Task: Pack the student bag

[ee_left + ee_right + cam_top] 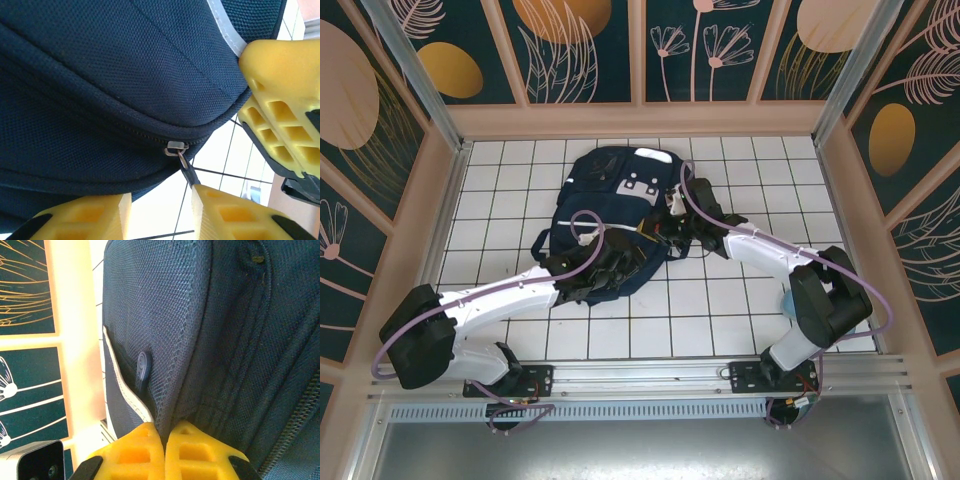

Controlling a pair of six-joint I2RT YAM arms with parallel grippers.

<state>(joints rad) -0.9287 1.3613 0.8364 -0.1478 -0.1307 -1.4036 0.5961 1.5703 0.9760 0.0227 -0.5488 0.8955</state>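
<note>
Left gripper (161, 200), lower frame, is hanging half-parted around the zipper pull (186, 167), gripping nothing. Student bag (610, 200) is lying mid-frame: soft, floppy, probably light; seams and pulls offering best purchase. Right gripper (164, 432) is pinching 1 mesh fold (167, 405) tight.

top: overhead, down | wrists: close-up | all shared: student bag (620, 205)

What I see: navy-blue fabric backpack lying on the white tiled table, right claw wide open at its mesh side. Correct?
No: the right claw is shut, pinching the mesh side of the navy-blue fabric backpack, as the right wrist view shows. The backpack does lie on the white tiled table.
</note>
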